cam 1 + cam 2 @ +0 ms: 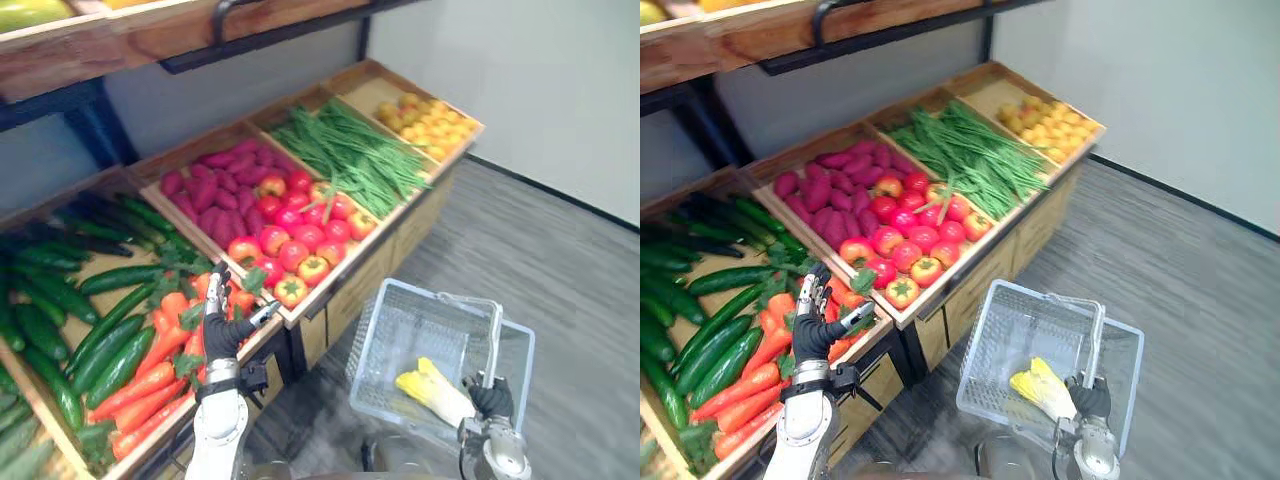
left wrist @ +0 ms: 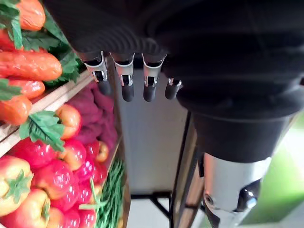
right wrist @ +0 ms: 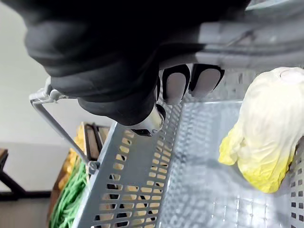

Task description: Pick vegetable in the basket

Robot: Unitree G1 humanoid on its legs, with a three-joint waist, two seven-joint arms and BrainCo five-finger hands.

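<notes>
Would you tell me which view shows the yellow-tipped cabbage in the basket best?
The right wrist view: the pale yellow-tipped cabbage lies close up inside the grey perforated basket. Both eye views show it small, by the basket's near wall.

No text, label, number or sign can be read on the wooden stand [image 1: 420, 225], the shelf [image 1: 120, 40] above it or the basket [image 1: 395, 345].

Yellow cabbage [image 1: 1042, 390] in grey basket [image 1: 1005, 335]
</notes>
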